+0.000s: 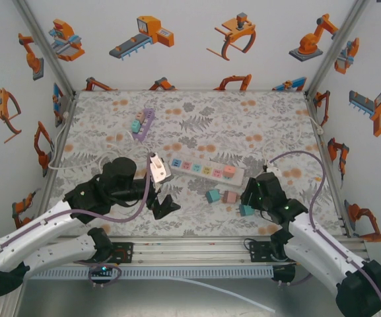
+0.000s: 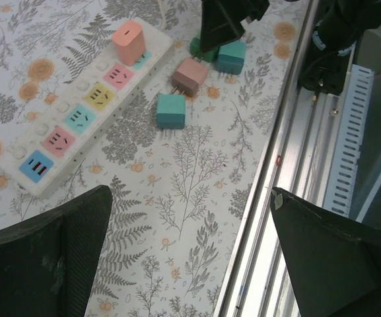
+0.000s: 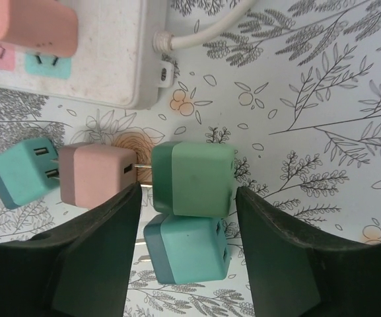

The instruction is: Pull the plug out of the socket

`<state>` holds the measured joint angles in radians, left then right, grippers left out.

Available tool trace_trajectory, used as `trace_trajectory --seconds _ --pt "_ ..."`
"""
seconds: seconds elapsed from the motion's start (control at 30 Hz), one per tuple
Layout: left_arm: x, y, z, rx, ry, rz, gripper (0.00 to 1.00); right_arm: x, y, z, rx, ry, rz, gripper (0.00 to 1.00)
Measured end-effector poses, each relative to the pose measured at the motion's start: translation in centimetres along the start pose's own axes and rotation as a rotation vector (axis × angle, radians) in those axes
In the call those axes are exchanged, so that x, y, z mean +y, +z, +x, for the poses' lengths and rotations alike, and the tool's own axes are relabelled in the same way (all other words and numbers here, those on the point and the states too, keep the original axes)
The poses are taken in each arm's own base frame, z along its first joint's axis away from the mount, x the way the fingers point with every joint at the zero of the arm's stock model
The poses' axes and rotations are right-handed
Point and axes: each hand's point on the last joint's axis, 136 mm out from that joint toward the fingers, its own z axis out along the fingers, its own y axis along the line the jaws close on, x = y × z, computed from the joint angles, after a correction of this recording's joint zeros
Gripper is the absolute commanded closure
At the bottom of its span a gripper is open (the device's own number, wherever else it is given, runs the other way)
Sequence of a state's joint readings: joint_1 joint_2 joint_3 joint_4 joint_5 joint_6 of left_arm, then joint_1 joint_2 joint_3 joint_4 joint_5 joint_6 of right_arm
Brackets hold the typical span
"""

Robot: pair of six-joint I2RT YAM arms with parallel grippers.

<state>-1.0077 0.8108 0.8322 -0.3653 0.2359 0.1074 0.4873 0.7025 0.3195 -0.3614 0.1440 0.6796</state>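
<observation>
A white power strip (image 1: 203, 169) (image 2: 78, 112) lies mid-table with one salmon plug (image 1: 230, 172) (image 2: 129, 41) (image 3: 25, 26) seated in its end socket; the other coloured sockets are bare. My left gripper (image 1: 164, 189) (image 2: 190, 257) hovers open over bare cloth beside the strip's near end, holding nothing. My right gripper (image 1: 251, 199) (image 3: 187, 193) is open just in front of the strip's cable end, its fingers (image 3: 98, 251) straddling a green loose plug (image 3: 193, 178) and a teal one (image 3: 187, 247) without gripping them.
More loose plugs lie in front of the strip: a pink one (image 1: 229, 197) (image 2: 190, 74) (image 3: 98, 175) and a teal one (image 1: 212, 195) (image 2: 171, 110) (image 3: 22, 172). A purple strip (image 1: 142, 122) with plugs lies at the back left. The metal rail (image 2: 289, 172) borders the near edge.
</observation>
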Motion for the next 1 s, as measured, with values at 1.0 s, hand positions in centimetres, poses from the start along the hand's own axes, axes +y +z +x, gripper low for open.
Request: trace_trajectory --seconds 1.0 --pt "20.6 3.2 6.6 0.084 -0.679 -0.835 0.03 11.3 -3.2 -14.5 -0.384 -0.781 -0.145 0.40"
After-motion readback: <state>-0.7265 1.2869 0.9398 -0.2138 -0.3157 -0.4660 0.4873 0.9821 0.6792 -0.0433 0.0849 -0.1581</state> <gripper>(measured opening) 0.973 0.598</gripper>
